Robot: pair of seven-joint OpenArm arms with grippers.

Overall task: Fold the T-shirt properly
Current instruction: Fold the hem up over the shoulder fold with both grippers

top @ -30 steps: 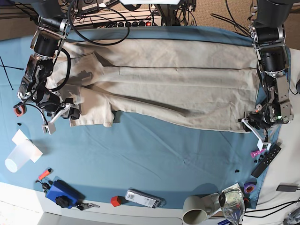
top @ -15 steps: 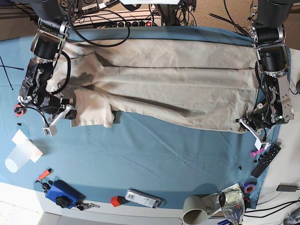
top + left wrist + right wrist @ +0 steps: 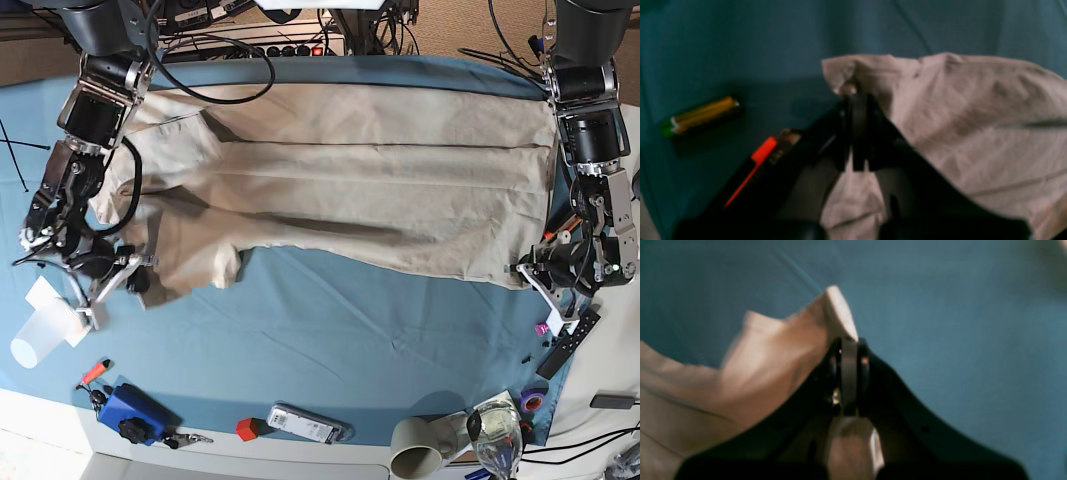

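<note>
T-shirt: the beige T-shirt (image 3: 370,180) is lying wide across the far half of the worktop (image 3: 330,350), its near edge sagging toward the middle
Left claw: the left claw (image 3: 853,96) is pinching the shirt's near corner, close to the worktop's right edge
Right claw: the right claw (image 3: 850,343) is gripping the other near corner, toward the worktop's left edge
Why two corners: the claws are probably holding both ends so that the near edge can travel as one piece
Fold: long creases are running across the cloth, so folding seems partly done
Likely risk: the slack middle may be bunching if one side leads
Surface: a blue-teal cloth is covering the worktop
Near edge, left part: a blue tool (image 3: 130,415) is lying beyond the plastic cup's side of the cloth, with a red cube (image 3: 247,429) to its right
Near edge, middle: a pale multitool (image 3: 305,423) is resting beside the cube
Near right corner: a beige mug (image 3: 412,448) is standing beside a clear container (image 3: 495,435)
Left edge: a translucent cup (image 3: 38,338) is lying on its side
Room: cables are hanging beyond the far edge; pale floor is showing at the right
</note>
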